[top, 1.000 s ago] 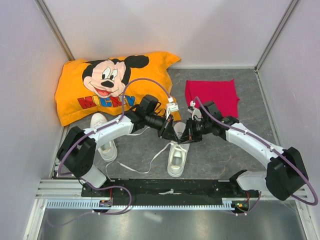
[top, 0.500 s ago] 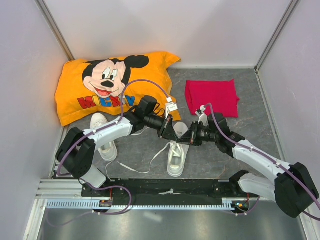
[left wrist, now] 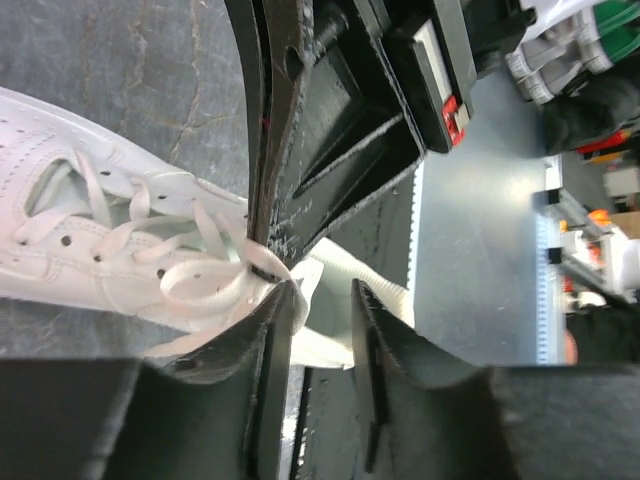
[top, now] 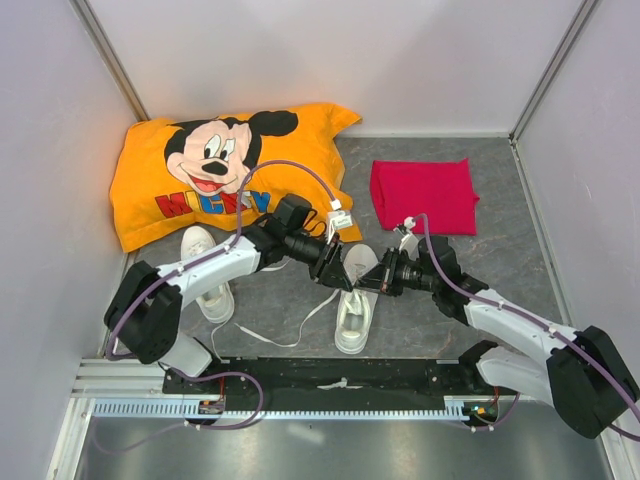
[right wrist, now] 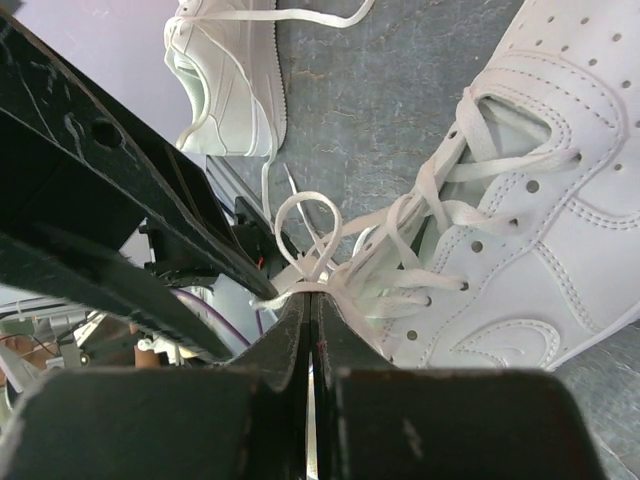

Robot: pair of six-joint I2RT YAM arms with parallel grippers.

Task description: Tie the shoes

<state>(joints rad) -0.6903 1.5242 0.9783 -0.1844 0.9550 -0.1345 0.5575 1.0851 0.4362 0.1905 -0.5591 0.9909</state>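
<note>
Right gripper (top: 366,285) is clamped shut on a lace (right wrist: 305,215), pinching it at the base of a small loop. The lace runs off the middle shoe (top: 354,305), which sits right under the tips. Left gripper (left wrist: 322,300) has its jaws apart (released), tips just beside the right gripper's tips, with a strip of lace showing in the gap. Both hang over the shoe's laced top. Second shoe (top: 207,272) is well off to the left, beside the left arm.
</note>
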